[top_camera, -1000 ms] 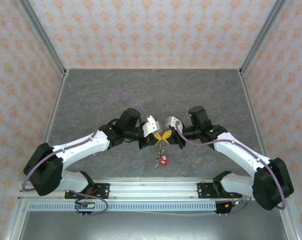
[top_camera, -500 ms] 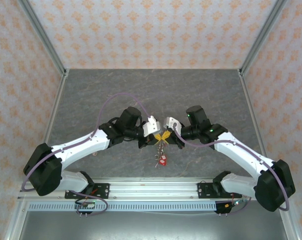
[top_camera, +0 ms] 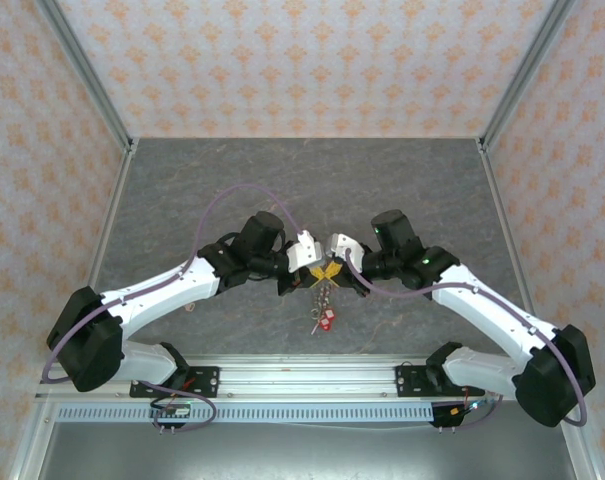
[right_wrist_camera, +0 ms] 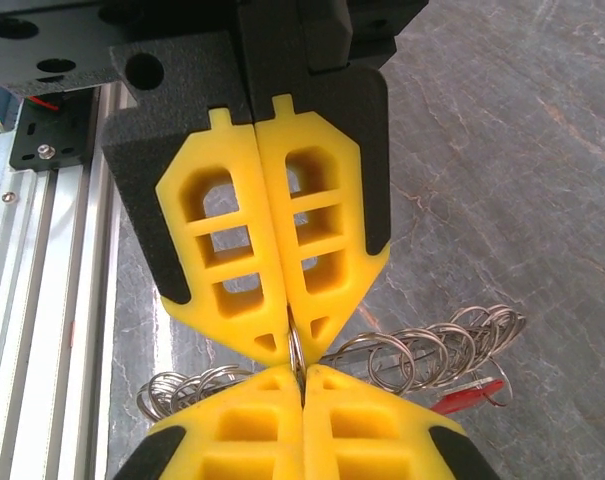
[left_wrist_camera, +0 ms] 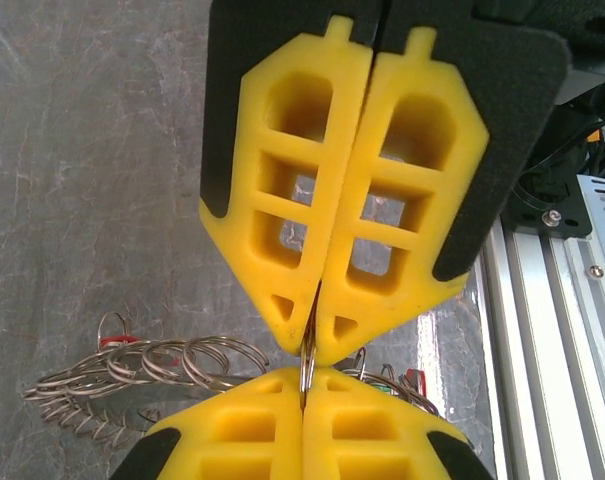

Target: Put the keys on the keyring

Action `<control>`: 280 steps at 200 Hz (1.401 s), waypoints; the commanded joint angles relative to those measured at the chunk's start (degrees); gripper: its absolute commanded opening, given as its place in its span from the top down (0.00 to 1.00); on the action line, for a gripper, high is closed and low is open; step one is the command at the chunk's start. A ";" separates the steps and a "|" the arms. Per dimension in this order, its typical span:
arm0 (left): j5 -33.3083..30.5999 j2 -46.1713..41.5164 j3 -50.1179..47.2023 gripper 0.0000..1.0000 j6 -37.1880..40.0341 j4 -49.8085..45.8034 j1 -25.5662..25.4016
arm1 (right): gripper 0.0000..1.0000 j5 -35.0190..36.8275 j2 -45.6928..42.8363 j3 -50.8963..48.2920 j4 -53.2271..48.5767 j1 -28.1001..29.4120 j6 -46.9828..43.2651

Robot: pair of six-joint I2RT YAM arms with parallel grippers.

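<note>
Top external view: the left gripper and right gripper meet tip to tip over the middle of the grey table. A bunch of metal rings trails from the meeting point toward the near edge. It ends in the keys, of which 2 red heads are discernible. Whether the keys rest on the table cannot be told.

Left wrist view: the left gripper sits at the bottom edge, yellow fingers pressed together. The right gripper faces it from above, likewise pressed together. Both pinch the keyring, seen edge-on as a thin metal loop between the 2 pairs of tips. Linked split rings spread to the left, with a red key head just behind them. An aluminium rail runs along the right.

Right wrist view: the right gripper is at the bottom and the left gripper above. Both are clamped on the keyring. Split rings fan out to the right, and a red key lies below them.
</note>
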 commanded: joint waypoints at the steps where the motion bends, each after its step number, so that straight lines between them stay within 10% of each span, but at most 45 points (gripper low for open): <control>1: -0.51 -0.94 -1.60 1.00 -2.65 5.20 -0.58 | 0.89 -0.96 -2.54 0.19 4.07 0.73 0.85; 154: 2.70 -3.59 -3.59 1.00 -6.32 11.34 -0.58 | 0.81 -7.96 -0.15 -7.61 15.33 -3.47 7.82; 280: -0.50 -1.69 1.25 0.83 1.81 -2.18 -0.58 | 1.00 -3.31 -0.25 0.53 1.26 -3.02 0.46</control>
